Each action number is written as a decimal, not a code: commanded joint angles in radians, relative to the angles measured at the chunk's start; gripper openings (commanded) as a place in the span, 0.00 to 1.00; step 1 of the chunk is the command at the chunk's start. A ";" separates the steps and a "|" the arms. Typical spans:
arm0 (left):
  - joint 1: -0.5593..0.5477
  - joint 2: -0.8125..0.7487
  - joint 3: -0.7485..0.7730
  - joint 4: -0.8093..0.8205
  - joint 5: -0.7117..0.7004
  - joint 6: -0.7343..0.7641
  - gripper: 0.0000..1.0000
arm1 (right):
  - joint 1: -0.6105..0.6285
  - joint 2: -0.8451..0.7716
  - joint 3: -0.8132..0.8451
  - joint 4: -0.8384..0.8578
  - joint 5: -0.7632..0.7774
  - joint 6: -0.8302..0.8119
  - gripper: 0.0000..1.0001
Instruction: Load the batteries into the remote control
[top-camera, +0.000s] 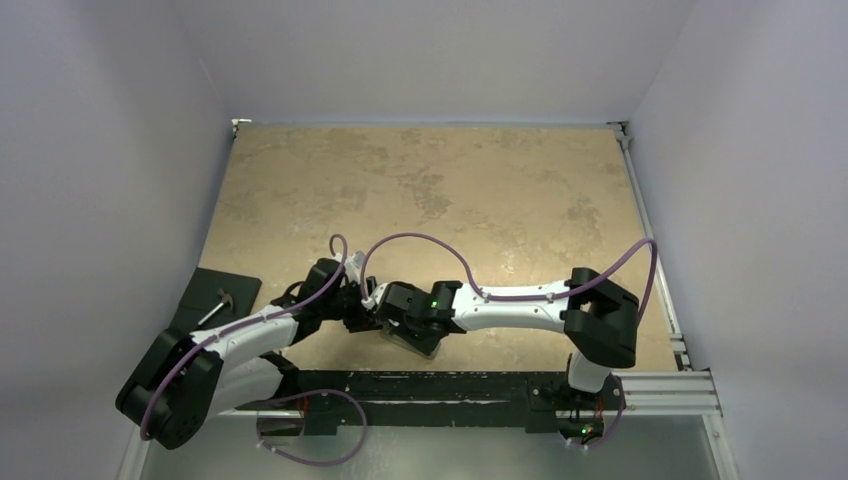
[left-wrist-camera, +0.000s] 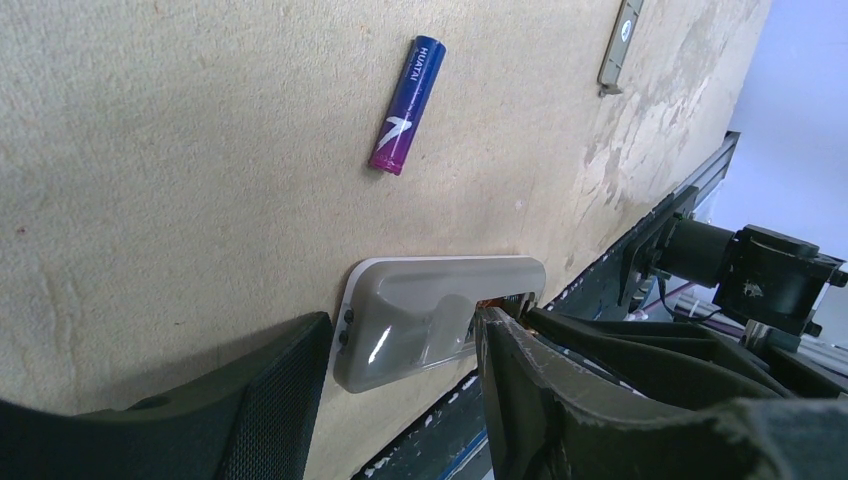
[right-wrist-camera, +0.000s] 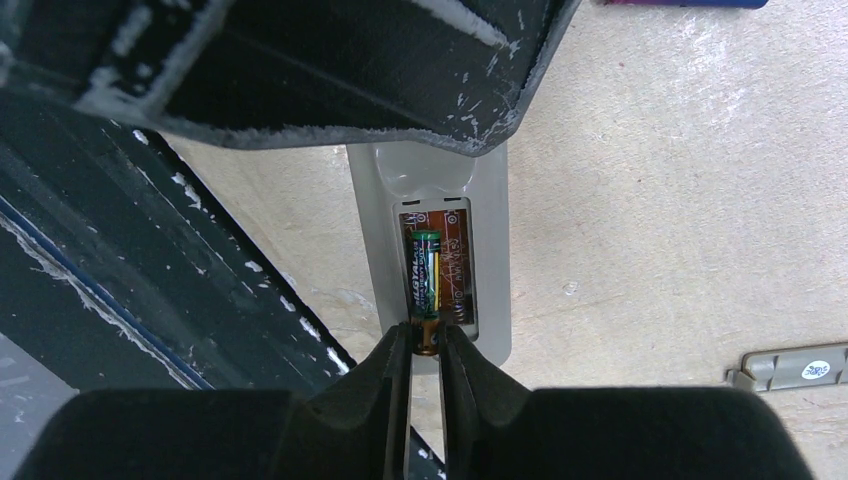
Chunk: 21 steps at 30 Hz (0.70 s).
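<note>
The remote control (right-wrist-camera: 490, 250) lies grey back up near the table's front edge, its battery recess uncovered. A dark battery (right-wrist-camera: 422, 270) with a gold end lies in the recess. My right gripper (right-wrist-camera: 427, 345) is shut on that gold end. The purple-blue battery (left-wrist-camera: 408, 105) lies loose on the table beyond the remote (left-wrist-camera: 420, 310). My left gripper (left-wrist-camera: 400, 330) stands open astride the remote. One of its fingers (left-wrist-camera: 520, 390) reaches over the remote's back beside the recess, and the other sits just off the remote's end. From above, both grippers meet at the front edge (top-camera: 385, 318).
The small flat grey cover piece (left-wrist-camera: 620, 45) lies on the table past the purple-blue battery, and it also shows at the right (right-wrist-camera: 790, 368). A black rail (top-camera: 420, 385) runs along the table's front edge just beside the remote. A black plate (top-camera: 215, 300) sits at the left.
</note>
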 joint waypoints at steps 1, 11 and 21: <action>-0.005 0.018 0.001 -0.007 -0.032 0.028 0.56 | 0.010 0.003 0.045 -0.007 0.022 -0.012 0.23; -0.005 0.015 0.000 -0.007 -0.031 0.029 0.56 | 0.015 0.000 0.051 -0.008 0.032 -0.010 0.34; -0.004 0.014 0.000 -0.005 -0.029 0.029 0.56 | 0.018 -0.009 0.054 -0.004 0.046 -0.006 0.36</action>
